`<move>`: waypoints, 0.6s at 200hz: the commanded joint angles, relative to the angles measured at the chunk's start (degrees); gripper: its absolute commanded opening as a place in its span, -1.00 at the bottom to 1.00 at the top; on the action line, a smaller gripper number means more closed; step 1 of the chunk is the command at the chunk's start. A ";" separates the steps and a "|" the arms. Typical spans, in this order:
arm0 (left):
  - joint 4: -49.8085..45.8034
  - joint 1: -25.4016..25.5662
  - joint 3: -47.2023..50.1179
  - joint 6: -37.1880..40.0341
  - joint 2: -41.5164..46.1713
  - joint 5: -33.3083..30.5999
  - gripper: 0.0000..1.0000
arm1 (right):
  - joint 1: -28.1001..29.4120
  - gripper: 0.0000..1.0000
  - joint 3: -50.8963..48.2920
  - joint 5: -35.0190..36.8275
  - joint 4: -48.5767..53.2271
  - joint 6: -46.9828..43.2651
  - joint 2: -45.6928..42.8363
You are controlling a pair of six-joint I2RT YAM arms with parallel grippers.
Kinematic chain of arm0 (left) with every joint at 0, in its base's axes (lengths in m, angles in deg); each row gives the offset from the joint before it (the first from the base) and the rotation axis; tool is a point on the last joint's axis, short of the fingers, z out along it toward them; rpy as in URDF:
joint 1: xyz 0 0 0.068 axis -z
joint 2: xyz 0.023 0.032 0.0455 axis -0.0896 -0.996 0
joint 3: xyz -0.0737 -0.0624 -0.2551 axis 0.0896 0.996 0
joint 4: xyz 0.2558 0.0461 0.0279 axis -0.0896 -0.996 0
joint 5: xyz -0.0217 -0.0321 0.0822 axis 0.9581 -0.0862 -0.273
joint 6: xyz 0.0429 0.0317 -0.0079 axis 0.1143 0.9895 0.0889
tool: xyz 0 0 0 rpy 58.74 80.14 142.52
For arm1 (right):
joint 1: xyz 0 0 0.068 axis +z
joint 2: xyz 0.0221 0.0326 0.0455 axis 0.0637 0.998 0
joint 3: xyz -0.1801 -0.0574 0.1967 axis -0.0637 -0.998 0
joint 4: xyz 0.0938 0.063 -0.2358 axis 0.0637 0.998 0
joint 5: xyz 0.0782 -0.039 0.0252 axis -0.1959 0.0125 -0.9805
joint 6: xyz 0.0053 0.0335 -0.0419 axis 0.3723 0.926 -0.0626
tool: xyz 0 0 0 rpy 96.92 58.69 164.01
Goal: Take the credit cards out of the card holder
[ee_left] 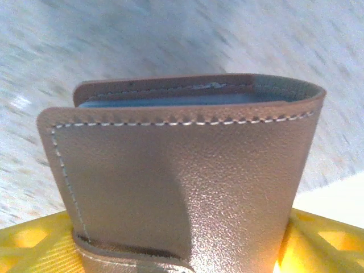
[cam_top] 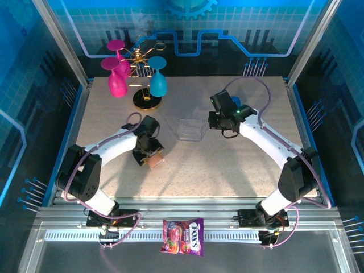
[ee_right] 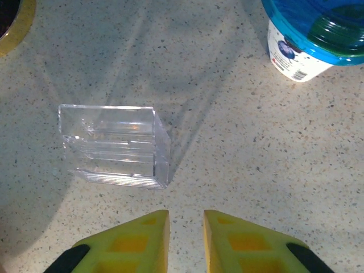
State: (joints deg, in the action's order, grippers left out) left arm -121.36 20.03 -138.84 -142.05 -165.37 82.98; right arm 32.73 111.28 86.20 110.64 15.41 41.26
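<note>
1. The card holder (ee_left: pixel 187 187) was brown, stitched and leather-like, and folded shut. A strip of grey-blue lining showed in the slit along its top edge. From overhead it lay left of centre (cam_top: pixel 155 161) on the surface (cam_top: pixel 227 170), at the tip of my left pincer (cam_top: pixel 151 156).
2. My left pincer was closed on the card holder, with a yellow finger (ee_left: pixel 34 244) on each side of its lower part. I could not tell whether its bottom edge touched the surface.
3. My right pincer (ee_right: pixel 186 219) had its jaws nearly together, with a narrow gap and nothing in it. It hung over bare speckled surface.
4. A clear plastic box (ee_right: pixel 114 145) sat ahead and to the left of my right pincer. From overhead it lay between the two arms (cam_top: pixel 191 129), apart from the card holder, to its right and farther back.
5. A white tub with a blue lid (ee_right: pixel 310 40) stood ahead and to the right of my right pincer.
6. At the back left, a gold stand (cam_top: pixel 146 99) carried pink glasses (cam_top: pixel 116 79) and a teal glass (cam_top: pixel 157 82), bowls down.
7. A candy packet (cam_top: pixel 183 236) lay on the metal rail at the near edge, between the arm bases.
</note>
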 commanded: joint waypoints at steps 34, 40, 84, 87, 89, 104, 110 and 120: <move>-1.40 15.00 -9.12 5.23 -4.73 1.56 0.56 | -3.62 -0.52 -4.28 0.82 0.54 -0.45 -6.28; -0.77 16.47 -10.12 5.85 -5.60 1.71 0.56 | -4.08 -0.52 -4.70 0.78 0.69 -0.54 -6.87; -1.20 23.51 -17.46 8.81 -14.93 2.06 0.60 | -8.25 -0.52 -8.97 0.07 0.91 -1.16 -11.39; -1.26 23.84 -17.84 9.12 -15.56 1.92 0.60 | -8.49 -0.52 -9.29 -0.05 0.90 -1.23 -11.80; -1.26 24.04 -18.10 9.34 -16.00 1.88 0.60 | -8.64 -0.52 -9.46 -0.01 0.90 -1.29 -12.01; -2.15 25.68 -19.80 10.47 -18.69 0.53 0.61 | -9.72 -0.52 -10.61 -0.36 0.97 -1.64 -13.36; -2.47 26.12 -20.30 10.64 -19.49 0.12 0.61 | -10.04 -0.52 -10.90 -0.44 1.05 -1.73 -13.79; -2.75 26.54 -20.98 10.64 -20.65 -0.05 0.62 | -10.50 -0.52 -11.41 -0.61 1.16 -1.93 -14.28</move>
State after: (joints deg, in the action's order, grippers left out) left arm -121.56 45.36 -157.14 -133.74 -183.60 84.06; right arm 23.58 101.31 85.96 110.69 14.49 29.15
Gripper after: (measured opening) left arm 0.806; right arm 0.241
